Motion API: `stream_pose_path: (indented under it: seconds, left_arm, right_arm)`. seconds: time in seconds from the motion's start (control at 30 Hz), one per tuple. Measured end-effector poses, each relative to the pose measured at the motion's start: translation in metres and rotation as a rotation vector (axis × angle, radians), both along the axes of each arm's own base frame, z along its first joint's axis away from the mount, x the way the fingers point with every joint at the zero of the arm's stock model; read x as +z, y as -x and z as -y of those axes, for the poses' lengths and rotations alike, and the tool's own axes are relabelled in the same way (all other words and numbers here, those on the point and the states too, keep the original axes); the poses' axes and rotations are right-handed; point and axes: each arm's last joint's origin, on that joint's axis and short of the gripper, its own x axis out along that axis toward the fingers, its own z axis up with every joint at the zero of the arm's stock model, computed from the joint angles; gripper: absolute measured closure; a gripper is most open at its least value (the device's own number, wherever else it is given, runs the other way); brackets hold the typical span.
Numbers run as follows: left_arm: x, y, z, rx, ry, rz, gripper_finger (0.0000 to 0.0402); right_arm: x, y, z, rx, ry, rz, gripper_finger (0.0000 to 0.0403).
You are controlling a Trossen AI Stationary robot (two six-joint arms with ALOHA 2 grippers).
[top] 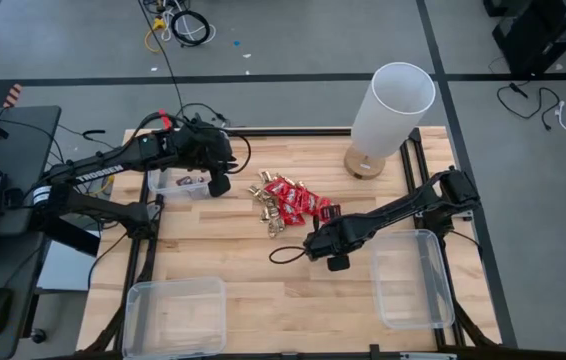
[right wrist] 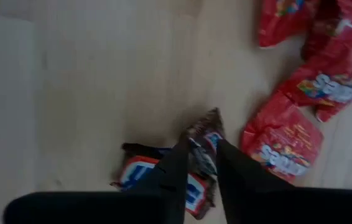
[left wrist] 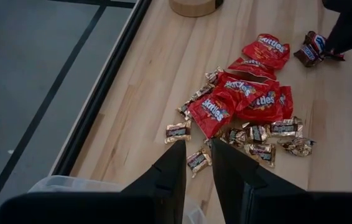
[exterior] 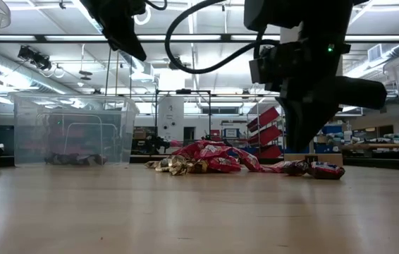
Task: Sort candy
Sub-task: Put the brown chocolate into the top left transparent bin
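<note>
The candy (top: 288,200) lies in a heap mid-table: shiny red packets (left wrist: 250,99), gold-foil pieces (left wrist: 297,146) and dark mini bars (left wrist: 177,132). My right gripper (top: 328,214) stands at the heap's right edge and is slightly open above a dark mini bar (right wrist: 204,140). A second dark bar (right wrist: 135,175) lies on the wood just beside it. My left gripper (top: 220,183) hovers open and empty over the far-left clear bin (top: 178,186), left of the heap. Its fingers (left wrist: 170,168) point toward the candy. My right gripper holds its two fingers slightly apart over the dark mini bar, near the bar's crimped end (right wrist: 210,119), which sticks out past the fingertips. The fingers come slanting down from the table's right side. The bar lies on the wood.
The far-left bin (exterior: 69,127) holds some dark bars (exterior: 72,159). Two more clear bins sit at the near left (top: 175,315) and at the right edge (top: 413,278). A white cylinder on a wooden base (top: 388,115) stands beyond the heap. Bare wood shows in the near middle.
</note>
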Motion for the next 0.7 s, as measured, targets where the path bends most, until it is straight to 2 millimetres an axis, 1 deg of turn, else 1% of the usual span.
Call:
stream_pose_path:
  seconds: [0.2,0.33,0.47,0.7]
  left_arm:
    - [0.000,0.000,0.000,0.000,0.000,0.000,0.0322]
    - [0.000,0.000,0.000,0.000,0.000,0.000,0.0322]
    - [0.000,0.000,0.000,0.000,0.000,0.000,0.0322]
    - [0.000,0.000,0.000,0.000,0.000,0.001,0.0322]
  right_arm:
    - [0.000,-0.002,0.006,-0.045,0.006,0.018,0.0269]
    - [0.000,-0.004,0.006,-0.050,0.002,0.033,0.0246]
    - [-0.004,-0.004,0.006,-0.050,-0.006,0.061,0.0237]
    - [-0.024,0.009,0.009,-0.095,0.001,0.025,0.0238]
